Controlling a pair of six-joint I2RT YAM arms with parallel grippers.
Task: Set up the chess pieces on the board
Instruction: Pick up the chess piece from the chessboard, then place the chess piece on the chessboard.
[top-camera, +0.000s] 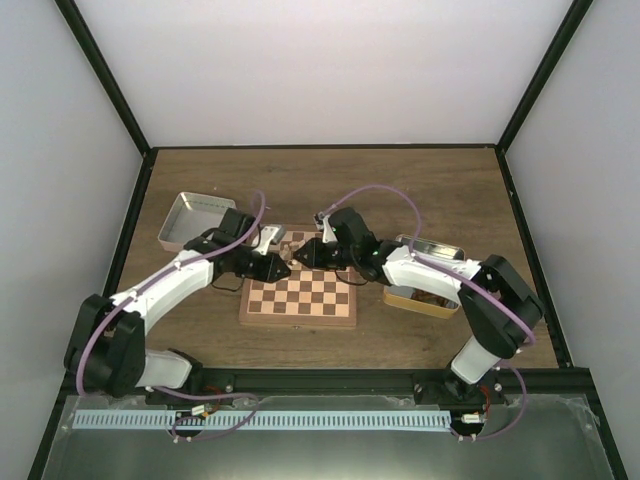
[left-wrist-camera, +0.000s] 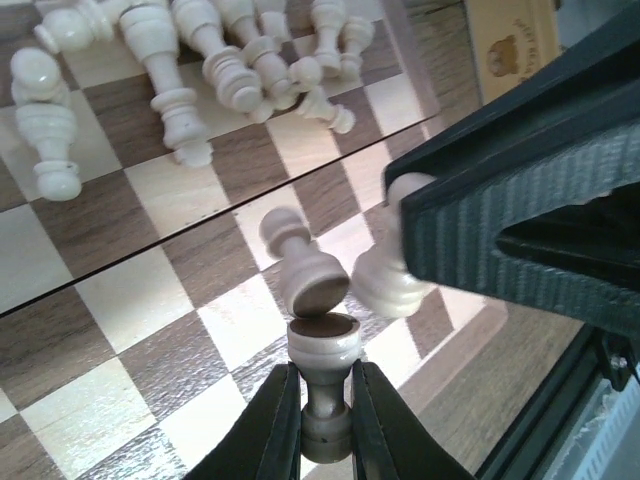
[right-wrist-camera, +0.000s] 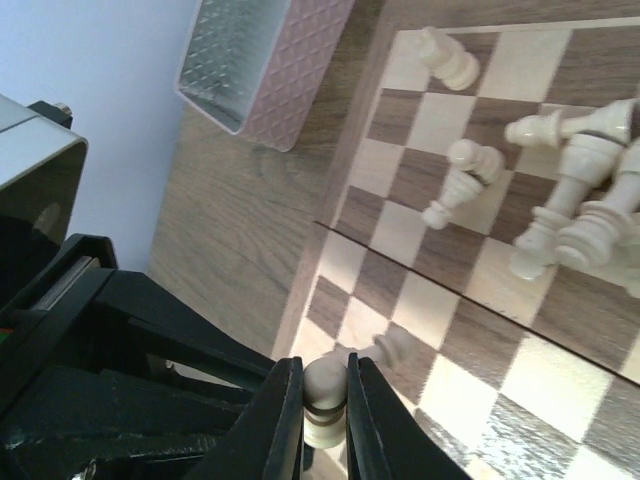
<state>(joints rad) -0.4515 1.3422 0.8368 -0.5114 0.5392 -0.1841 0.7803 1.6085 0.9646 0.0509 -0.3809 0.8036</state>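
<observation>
Looking at the top external view first: both arms reach in over the far-left part of the board (top-camera: 300, 305), with the left gripper (top-camera: 278, 266) and right gripper (top-camera: 303, 254) nearly nose to nose. The men are too small to read here. A pink tray (top-camera: 190, 222) sits off the board's far-left corner and a second tray (top-camera: 425, 300) off its right side. Left wrist view: the left gripper is pinched tight on a pale pawn (left-wrist-camera: 325, 350), gripped round the thin stem, wide base end pointing away from the wrist over squares near the board's edge. Another pale piece is in mid-air just beyond it, and the other arm's black finger crowds in right beside. The rest of the chess pieces (left-wrist-camera: 230, 60) lie heaped and tipped on the far squares. Right wrist view: the right gripper is clamped on a small cream piece (right-wrist-camera: 323, 395) near its rounded end, well above the board; which man it is, can't tell. Handling guess: light, hard turned wood, smooth and round, so likely to swivel or slip between the pads, and narrow-based, so easily toppled. Best taken at the waist just above the base, kept upright, and set down gently clear of neighbours.
</observation>
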